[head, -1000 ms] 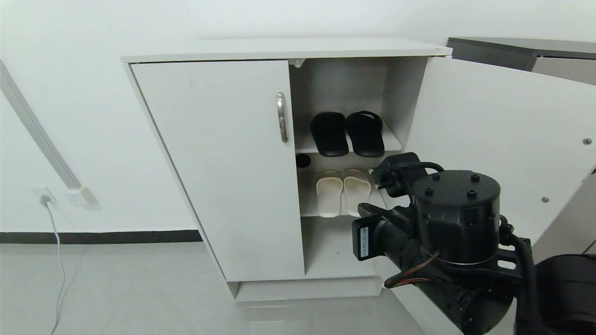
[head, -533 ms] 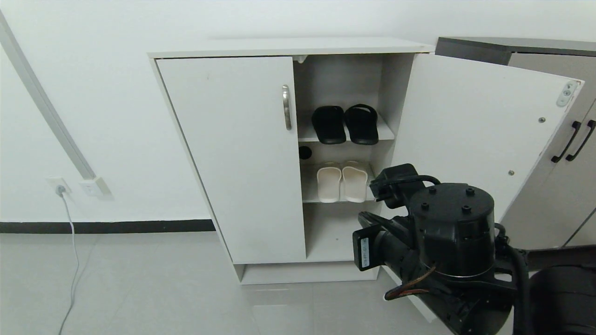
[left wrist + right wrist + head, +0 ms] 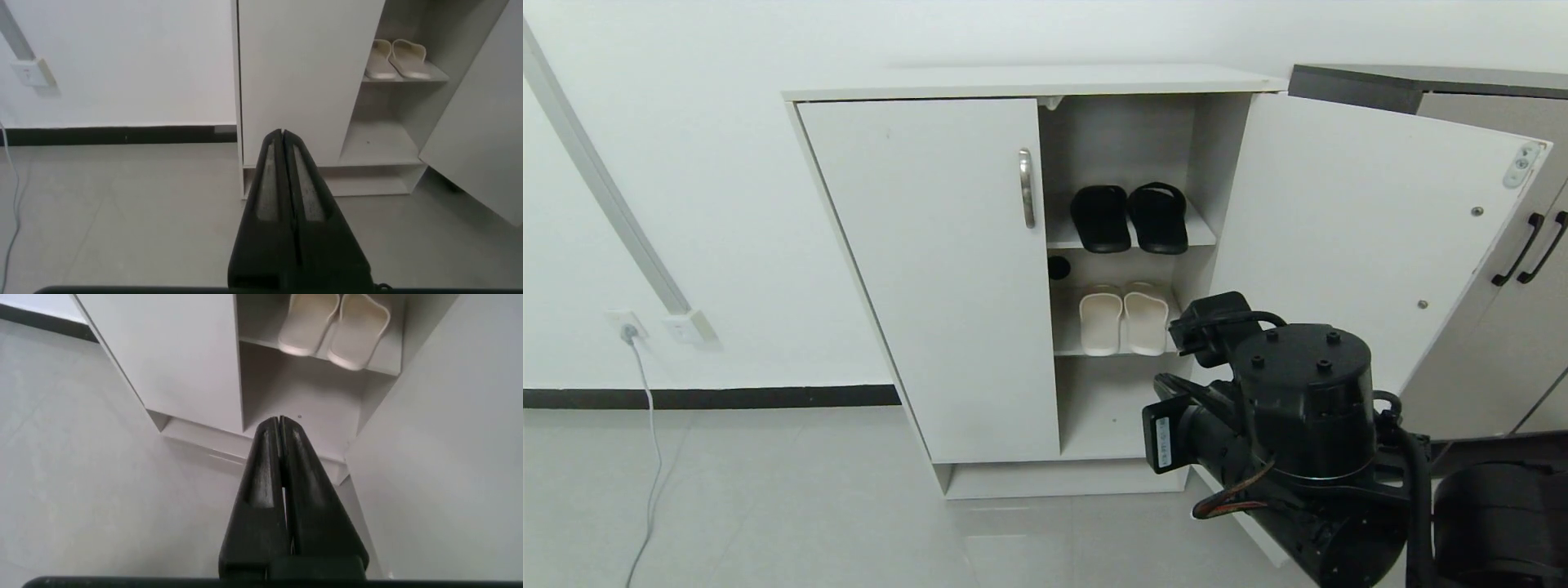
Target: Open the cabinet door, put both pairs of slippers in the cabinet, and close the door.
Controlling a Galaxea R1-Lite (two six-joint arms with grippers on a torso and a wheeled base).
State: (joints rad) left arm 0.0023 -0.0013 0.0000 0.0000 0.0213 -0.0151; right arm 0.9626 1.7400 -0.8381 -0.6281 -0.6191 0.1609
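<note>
While both arms hang in front of the cabinet [image 3: 1029, 80], I see a wall socket [image 3: 627, 331] ahead of my left pincer [image 3: 282, 137] and off to its left. That pincer has its two fingers pressed together with nothing between them. It points at the lower part of the cabinet's left door. Ahead of it is the left door [image 3: 931, 278], flat against the frame, with a metal handle [image 3: 1027, 188] at its edge. Past the handle I can see inside. The black slippers [image 3: 1129, 217] sit side by side on the top shelf. The white slippers [image 3: 1123, 318] sit side by side on the shelf below. My right pincer [image 3: 280, 425] is pressed together too and holds nothing. The white slippers lie ahead of its tip, well apart from it. The right door [image 3: 1356, 229] is swung wide open, near my right arm [image 3: 1298, 408]. A grey cabinet [image 3: 1494, 327] stands behind that door.
</note>
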